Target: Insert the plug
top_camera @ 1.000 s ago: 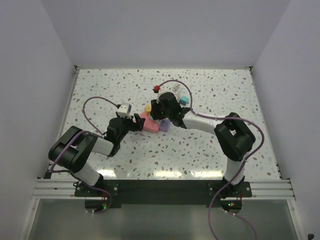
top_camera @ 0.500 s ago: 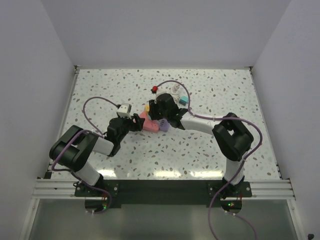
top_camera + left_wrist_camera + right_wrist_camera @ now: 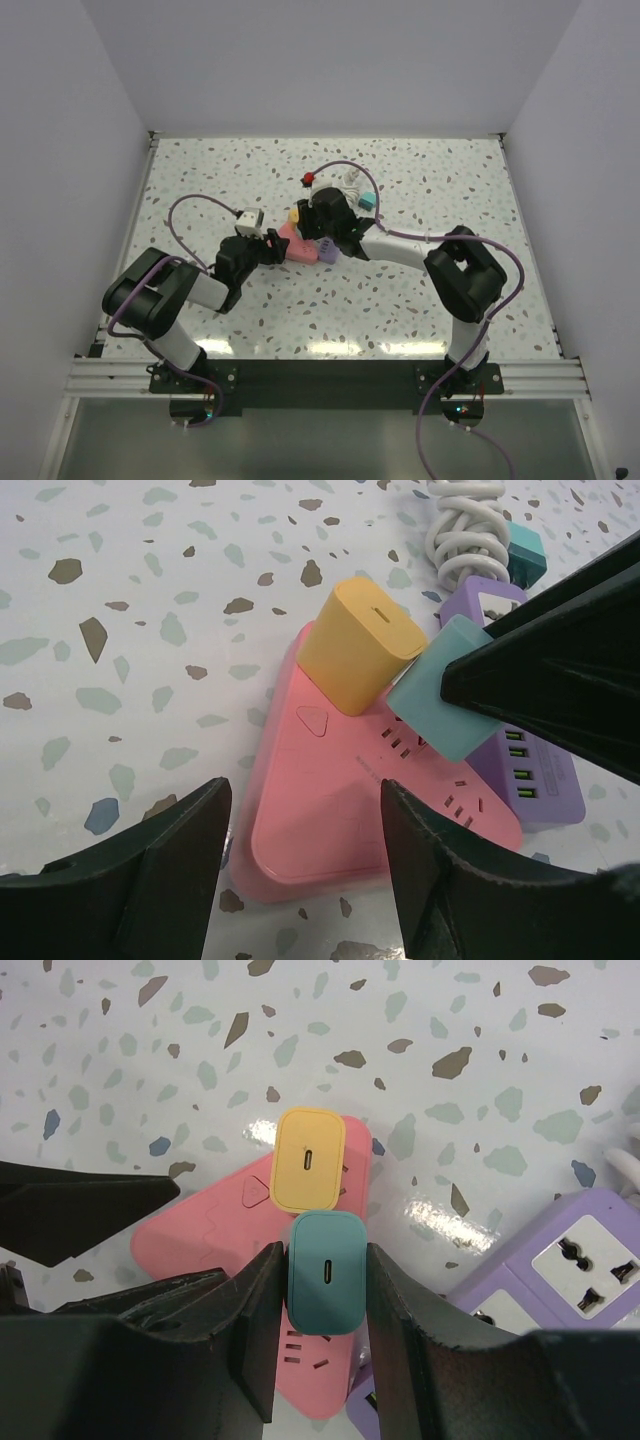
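A pink triangular power strip [image 3: 299, 252] lies mid-table with a yellow plug [image 3: 295, 215] seated in it. My right gripper [image 3: 322, 1260] is shut on a teal plug [image 3: 327, 1272], held just over the strip's sockets [image 3: 300, 1345] beside the yellow plug [image 3: 310, 1158]. In the left wrist view the teal plug [image 3: 440, 702] tilts against the pink strip [image 3: 330, 810] next to the yellow plug [image 3: 365, 645]. I cannot tell whether its prongs are in. My left gripper [image 3: 305, 798] is open, its jaws either side of the strip's near corner.
A purple power strip [image 3: 535, 775] lies against the pink one on the right. Behind it are a coiled white cable [image 3: 465, 530] and a small teal block [image 3: 525, 545]. My left gripper's white camera sits left of the strips. A red connector [image 3: 311, 179] is on my right gripper's camera cable.
My right gripper has moved a little to the left with the teal plug, closer over the pink strip. My left gripper has stayed about where it was.
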Available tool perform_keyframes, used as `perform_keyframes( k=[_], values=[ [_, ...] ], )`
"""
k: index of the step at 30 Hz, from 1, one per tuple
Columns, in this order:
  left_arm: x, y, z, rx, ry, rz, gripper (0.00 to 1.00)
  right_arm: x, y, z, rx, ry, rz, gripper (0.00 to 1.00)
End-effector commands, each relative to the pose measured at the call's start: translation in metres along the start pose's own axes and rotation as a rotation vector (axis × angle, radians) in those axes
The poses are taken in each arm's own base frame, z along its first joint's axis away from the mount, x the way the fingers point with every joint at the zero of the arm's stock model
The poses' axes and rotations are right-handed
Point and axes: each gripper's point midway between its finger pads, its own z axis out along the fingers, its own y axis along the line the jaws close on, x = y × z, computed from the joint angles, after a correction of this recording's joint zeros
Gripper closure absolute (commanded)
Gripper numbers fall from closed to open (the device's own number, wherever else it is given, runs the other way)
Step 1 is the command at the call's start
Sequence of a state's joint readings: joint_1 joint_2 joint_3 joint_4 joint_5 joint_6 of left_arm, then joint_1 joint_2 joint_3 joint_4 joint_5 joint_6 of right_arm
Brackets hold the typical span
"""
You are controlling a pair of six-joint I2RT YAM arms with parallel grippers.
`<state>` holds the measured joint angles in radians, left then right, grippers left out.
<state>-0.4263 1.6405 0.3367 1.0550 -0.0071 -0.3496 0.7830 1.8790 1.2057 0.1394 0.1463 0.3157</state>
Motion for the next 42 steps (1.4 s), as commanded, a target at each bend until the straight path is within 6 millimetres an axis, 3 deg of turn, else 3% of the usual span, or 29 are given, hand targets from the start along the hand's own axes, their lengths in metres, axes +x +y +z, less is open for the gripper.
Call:
perform_keyframes(
  k=[1,27,42],
  values=[
    [-0.022,-0.005,0.008,0.019,-0.076,-0.01,0.34,-0.015,0.002,0.002,0.018,-0.054,-0.016,1.0],
    [-0.017,-0.009,0.009,0.05,-0.062,-0.006,0.39,0.01,0.004,0.012,0.02,-0.012,-0.047,1.0],
    [-0.014,-0.01,0.011,0.058,-0.053,-0.004,0.42,0.047,0.005,0.013,0.034,0.064,-0.136,1.0]
  ],
)
